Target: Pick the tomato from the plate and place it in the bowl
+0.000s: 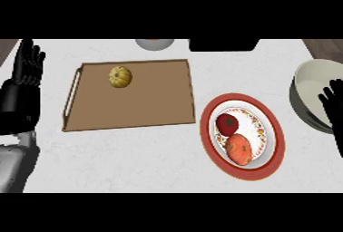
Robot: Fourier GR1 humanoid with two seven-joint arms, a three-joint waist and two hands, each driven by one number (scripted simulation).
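two round fruits share our red-rimmed white plate [271,149]: red tomato [227,123] touching orange neighbour [240,149]. right hand [333,108], fingers apart, holding nothing, overlaps grey-green bowl [313,77]. left hand [26,61] rests open. risk: we might grab or nudge the wrong fruit.

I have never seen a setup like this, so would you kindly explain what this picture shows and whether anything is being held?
This is a humanoid robot's own view, looking steeply down from its head at a kitchen counter. Its left hand rests open at the left edge, fingers up; its right hand shows at the right edge, open, over a pale bowl. Neither holds anything. A red-rimmed plate carries a red tomato and an orange fruit. A brown tray holds a small yellow squash.
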